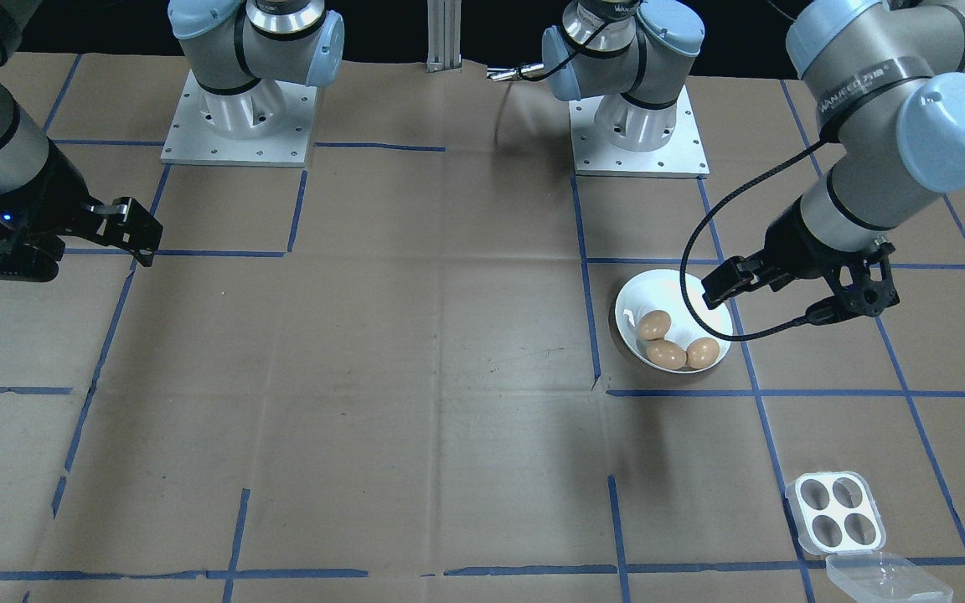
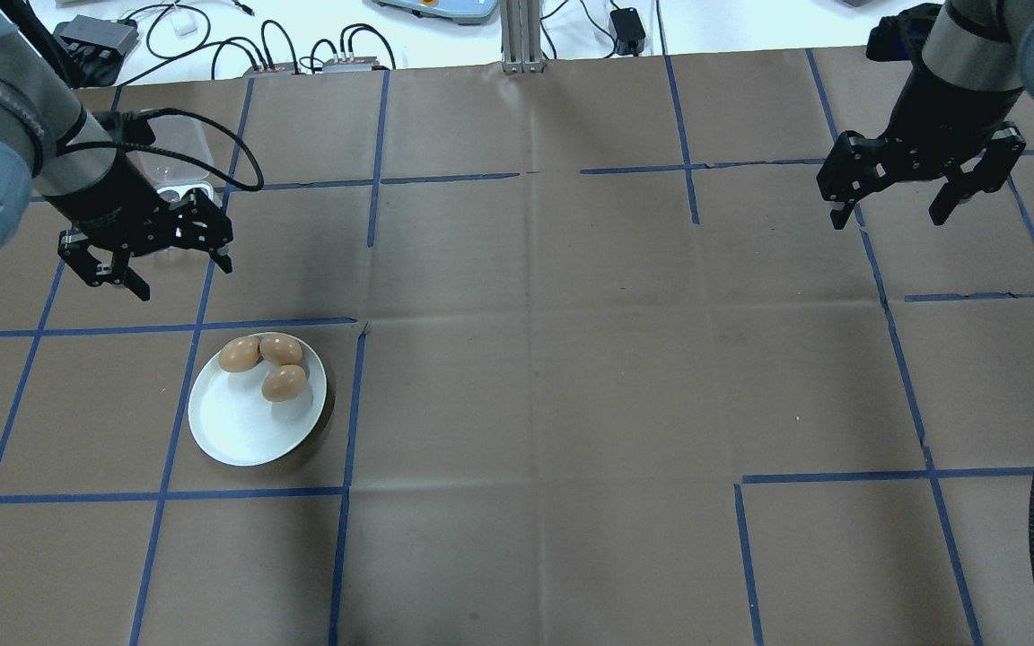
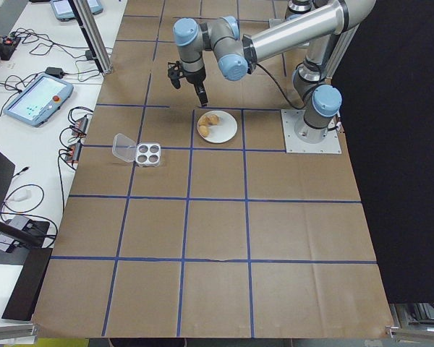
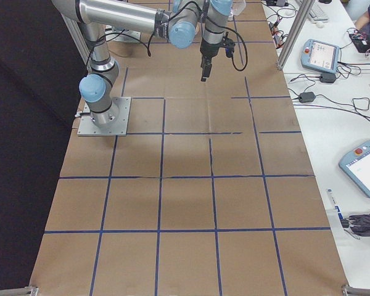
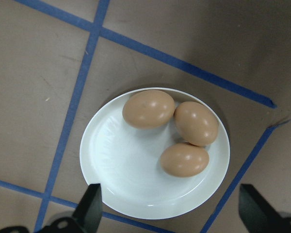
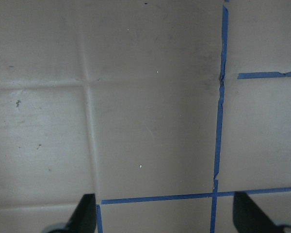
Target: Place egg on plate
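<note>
From my station I see the table (image 2: 571, 359) covered in brown paper marked off by blue tape lines (image 2: 346, 431). The white plate (image 2: 239, 431) sits on the robot's left side with three brown eggs (image 2: 284, 383) lying on it, clustered toward one edge. My left gripper (image 2: 144, 260) hangs above the table just beyond the plate, fingers spread apart and holding nothing; its arm reaches out with the wrist pointing down. My right gripper (image 2: 916, 193) hovers well apart over bare paper, likewise spread and holding nothing. A small four-cup egg tray (image 1: 836, 512) lies with its clear lid (image 1: 885, 578) flipped back.
</note>
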